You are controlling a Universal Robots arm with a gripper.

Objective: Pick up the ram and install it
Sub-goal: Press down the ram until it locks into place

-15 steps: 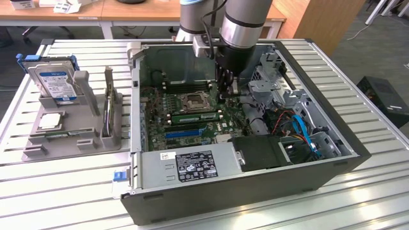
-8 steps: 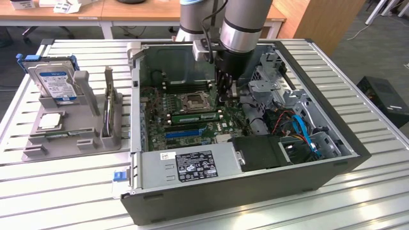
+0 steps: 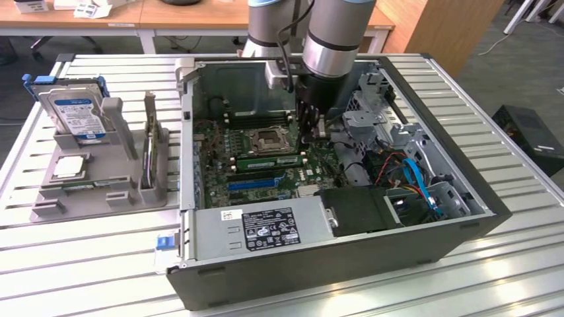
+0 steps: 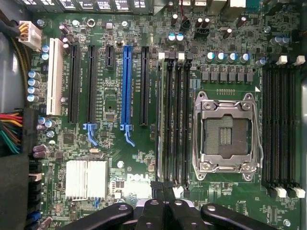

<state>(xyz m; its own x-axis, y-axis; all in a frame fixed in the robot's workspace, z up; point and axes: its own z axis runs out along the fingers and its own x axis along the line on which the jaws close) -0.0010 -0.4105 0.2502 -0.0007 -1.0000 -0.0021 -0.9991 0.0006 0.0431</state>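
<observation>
jaws (image 4: 163,194) pressed together over ram (image 3: 269,160) in slot, 6 o'clock of CPU socket (image 4: 225,136) | risk: uneven push leaves ram tilted, unlatched

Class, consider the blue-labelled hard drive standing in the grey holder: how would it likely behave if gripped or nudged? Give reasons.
The hard drive looks like a rigid metal-cased block, so it is probably stiff and heavy for its size. It stands on edge in the grey holder, so a nudge would likely rock it, not topple it. Its smooth faces may slip.
</observation>
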